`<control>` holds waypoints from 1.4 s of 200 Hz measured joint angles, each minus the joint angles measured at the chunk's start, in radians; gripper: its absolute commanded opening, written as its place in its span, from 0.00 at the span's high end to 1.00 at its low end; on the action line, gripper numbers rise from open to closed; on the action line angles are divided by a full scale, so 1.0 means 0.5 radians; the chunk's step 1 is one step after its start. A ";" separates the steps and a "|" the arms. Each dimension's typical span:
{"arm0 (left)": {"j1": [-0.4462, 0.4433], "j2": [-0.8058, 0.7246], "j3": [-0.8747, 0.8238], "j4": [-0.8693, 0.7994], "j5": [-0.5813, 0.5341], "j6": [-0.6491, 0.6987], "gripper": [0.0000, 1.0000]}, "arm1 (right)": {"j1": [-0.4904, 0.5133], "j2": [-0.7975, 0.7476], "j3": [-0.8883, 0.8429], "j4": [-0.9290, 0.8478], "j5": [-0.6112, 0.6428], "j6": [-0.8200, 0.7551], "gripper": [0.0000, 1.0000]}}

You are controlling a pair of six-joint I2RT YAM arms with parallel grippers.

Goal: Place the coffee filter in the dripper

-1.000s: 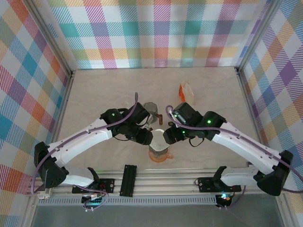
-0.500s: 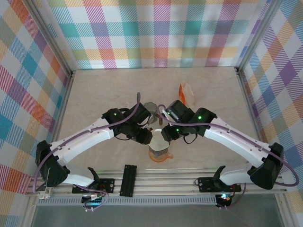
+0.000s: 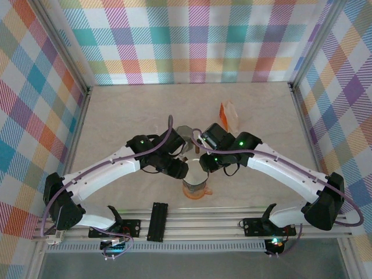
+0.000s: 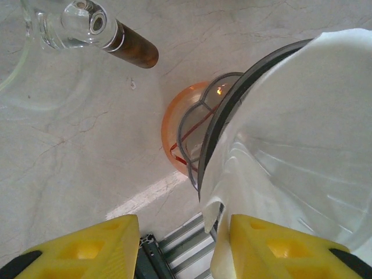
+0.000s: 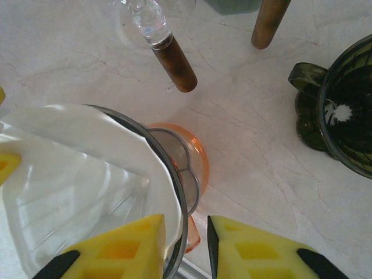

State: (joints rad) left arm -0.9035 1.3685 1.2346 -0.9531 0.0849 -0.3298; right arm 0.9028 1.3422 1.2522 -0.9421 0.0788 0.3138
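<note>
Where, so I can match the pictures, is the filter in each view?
Top external: filter at centre, just above the orange base.
Left wrist: filter across the right half.
Right wrist: filter at lower left.
Shared landmark: the orange base, next to the filter in all three.

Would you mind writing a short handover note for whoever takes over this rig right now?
Grippers: the left gripper is open, its fingers either side of the dripper rim. The right gripper has narrow jaws straddling the rim from the other side; grip unclear.
Things: the white filter lies inside the clear dripper, which sits on an orange base.
Done: filter is in the cone.
Left: one filter edge seems to lap over the rim, so check seating, then withdraw both arms.
</note>
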 measured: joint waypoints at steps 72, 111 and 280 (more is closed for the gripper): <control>0.000 -0.191 -0.111 0.164 0.053 -0.098 0.42 | 0.002 0.000 -0.002 0.018 0.000 0.026 0.66; 0.000 -0.157 -0.139 0.178 0.053 -0.111 0.50 | 0.003 -0.001 -0.047 0.047 -0.008 0.048 0.40; 0.000 -0.144 -0.228 0.243 0.060 -0.149 0.48 | 0.043 0.227 -0.217 0.226 -0.062 0.140 0.21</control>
State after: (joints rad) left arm -0.9035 1.2964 1.1206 -0.8314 0.1146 -0.4042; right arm 0.9241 1.4559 1.1439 -0.8291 0.0479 0.3840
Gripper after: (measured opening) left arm 0.516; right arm 0.795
